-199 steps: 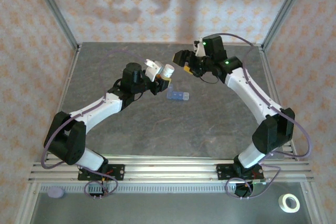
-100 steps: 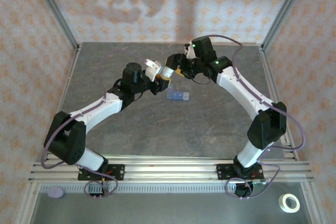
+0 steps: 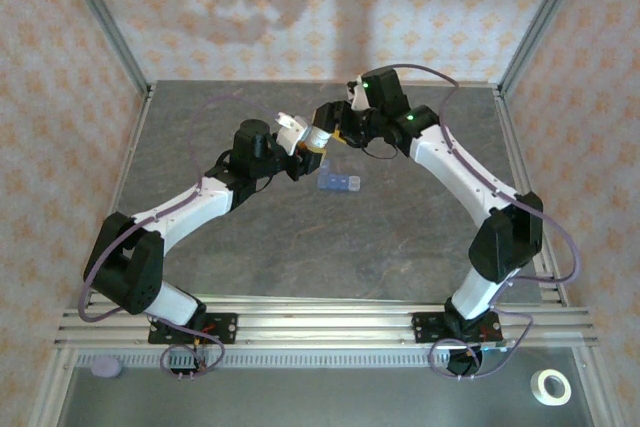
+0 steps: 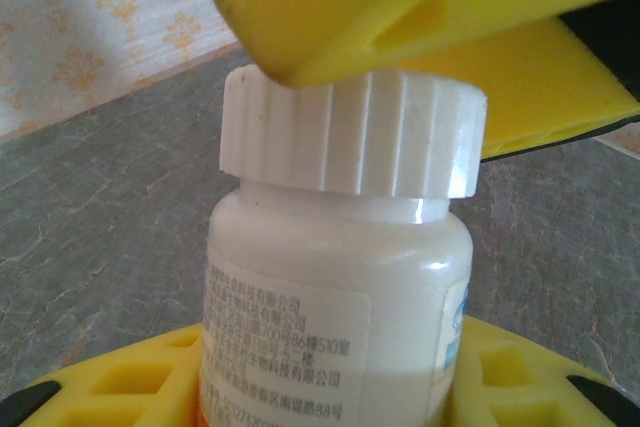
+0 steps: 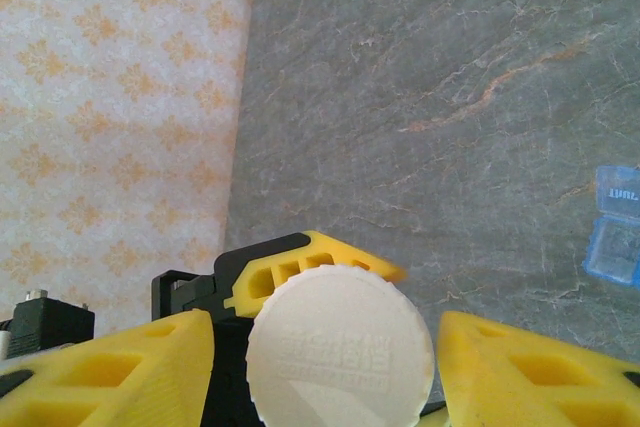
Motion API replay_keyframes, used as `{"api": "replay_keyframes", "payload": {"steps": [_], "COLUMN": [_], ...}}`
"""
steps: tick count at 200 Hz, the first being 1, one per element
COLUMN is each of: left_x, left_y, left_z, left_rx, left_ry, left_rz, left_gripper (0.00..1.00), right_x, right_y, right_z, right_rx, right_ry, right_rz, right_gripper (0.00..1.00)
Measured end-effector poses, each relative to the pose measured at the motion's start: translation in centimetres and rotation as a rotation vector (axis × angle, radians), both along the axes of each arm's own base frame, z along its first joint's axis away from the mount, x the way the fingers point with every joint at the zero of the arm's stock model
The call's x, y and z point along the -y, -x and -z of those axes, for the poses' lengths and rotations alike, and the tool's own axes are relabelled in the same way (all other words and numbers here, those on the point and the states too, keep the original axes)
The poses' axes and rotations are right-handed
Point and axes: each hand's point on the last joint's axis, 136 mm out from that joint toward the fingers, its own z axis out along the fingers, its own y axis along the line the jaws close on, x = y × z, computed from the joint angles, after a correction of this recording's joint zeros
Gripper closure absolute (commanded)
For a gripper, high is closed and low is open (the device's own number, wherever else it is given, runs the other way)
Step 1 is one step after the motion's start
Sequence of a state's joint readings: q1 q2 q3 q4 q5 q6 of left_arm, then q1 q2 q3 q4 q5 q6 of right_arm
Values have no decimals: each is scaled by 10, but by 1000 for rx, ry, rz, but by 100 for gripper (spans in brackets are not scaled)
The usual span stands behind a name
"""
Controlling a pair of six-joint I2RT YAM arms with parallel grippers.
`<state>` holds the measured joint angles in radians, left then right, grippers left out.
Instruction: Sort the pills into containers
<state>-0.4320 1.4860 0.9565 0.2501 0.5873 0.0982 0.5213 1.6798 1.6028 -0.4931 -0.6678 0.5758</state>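
A whitish pill bottle (image 3: 318, 135) with a ribbed white cap (image 4: 350, 132) is held above the table, my left gripper (image 3: 305, 150) shut on its body (image 4: 330, 317). My right gripper (image 3: 336, 123) is open at the bottle's top. Its yellow fingers (image 5: 110, 377) stand on either side of the cap (image 5: 340, 347) with small gaps. One of those fingers (image 4: 420, 7) hangs just over the cap's rim. The translucent blue pill-organiser strip (image 3: 339, 183) lies on the grey table just right of the bottle, and its end (image 5: 612, 237) sits at the right edge of the right wrist view.
Patterned walls and metal frame posts (image 3: 110, 27) enclose the grey table (image 3: 300, 247). A tape roll (image 3: 550, 386) and a purple disc (image 3: 105, 368) lie on the near ledge beyond the arm bases.
My right gripper has moved left to the bottle's cap. The left arm and the bottle have stayed still.
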Motion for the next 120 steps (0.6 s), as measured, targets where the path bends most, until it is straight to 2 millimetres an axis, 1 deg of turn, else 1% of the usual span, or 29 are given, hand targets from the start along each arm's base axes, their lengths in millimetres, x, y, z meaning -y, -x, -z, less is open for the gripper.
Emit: {"api": "replay_keyframes", "payload": {"steps": [22,56,72,94,120], "left_x": [0,0,0,0,4], "left_y": [0,0,0,0,4], "left_z": [0,0,0,-1,-2], "left_rx": [1,-2,-2,-2,-8], "left_ry": [0,2,3,5,16], "left_rz": [0,-2,-2,2,26], "left_gripper": [100,100,100,100,100], "right_x": [0,0,-1,0,5], "right_y": [0,1,1,2,7], "right_z": [2,4,2,2,0], "right_rx": [0,16,41,103,190], "right_ry": [6,29,48,77,84], "right_rz": [-7,-32,-63,-152,-282], "right_gripper": [51,56,57,56,51]}}
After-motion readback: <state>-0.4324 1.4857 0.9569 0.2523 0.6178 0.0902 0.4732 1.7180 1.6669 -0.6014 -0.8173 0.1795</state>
